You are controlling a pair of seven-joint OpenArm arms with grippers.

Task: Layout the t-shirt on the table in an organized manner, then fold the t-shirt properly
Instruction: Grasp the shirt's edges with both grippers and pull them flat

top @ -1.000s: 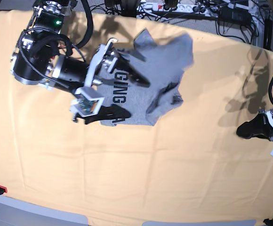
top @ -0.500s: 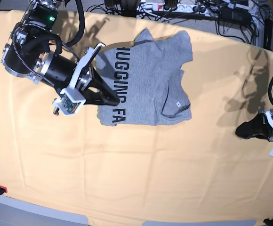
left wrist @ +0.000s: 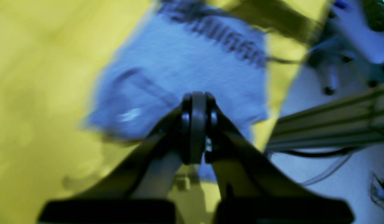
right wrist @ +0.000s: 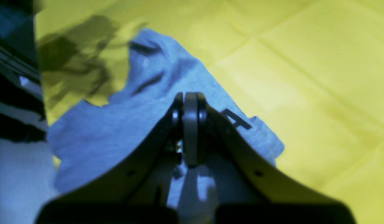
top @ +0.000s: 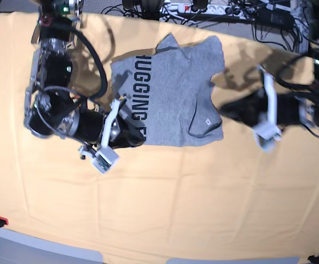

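Note:
The grey t-shirt point(top: 170, 88) lies spread on the yellow-orange table point(top: 176, 192), black lettering up, with a small fold at its near right corner. My right gripper point(top: 140, 137) is shut over the shirt's near left corner. In the right wrist view its jaws point(right wrist: 190, 102) are closed above the grey cloth point(right wrist: 117, 130), with no cloth seen between them. My left gripper point(top: 221, 108) is shut at the shirt's right edge. In the left wrist view it point(left wrist: 194, 102) hangs closed over the blurred shirt point(left wrist: 185, 68).
Cables and a power strip point(top: 203, 8) lie beyond the table's far edge. A small red-tipped item point(top: 0, 221) sits at the front left corner. The cloth point(top: 231, 220) shows faint crease lines.
The shirt went from bunched to lying spread. My right gripper moved down to its near left corner. My left arm came in from the right edge to the shirt's right side.

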